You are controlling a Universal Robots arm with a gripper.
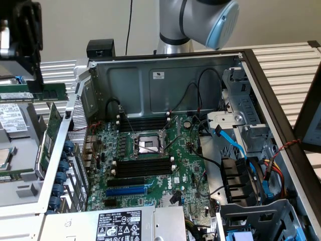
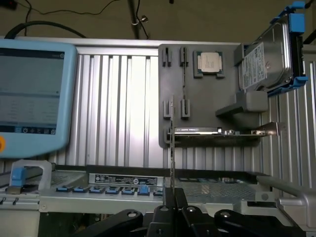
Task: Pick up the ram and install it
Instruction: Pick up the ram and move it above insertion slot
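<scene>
1. In the exterior view, the gripper (image 1: 37,80) hangs at that view's upper left, outside the open computer case (image 1: 165,75). Its fingers are pinched on the ram (image 1: 52,92), which lies level and is well apart from the motherboard (image 1: 150,201).
2. In the wrist view, the ram (image 2: 172,148) appears edge-on as a thin line rising from between the black fingers (image 2: 165,215), which are pressed onto its two faces.
3. The wrist view also takes in a grey parts tray (image 2: 197,98). It holds a processor chip (image 2: 210,61), a hard drive (image 2: 269,57) in a blue bracket and an expansion card (image 2: 217,131) seen edge-on. A teach pendant (image 2: 29,94) sits beside it.
4. The exterior view looks into the case. The motherboard carries black memory slots (image 1: 143,165) just beside the processor socket (image 1: 145,144), and a blue slot (image 1: 125,191) lies nearer the camera. A blue cable (image 1: 230,140) runs toward the drive bays.
</scene>
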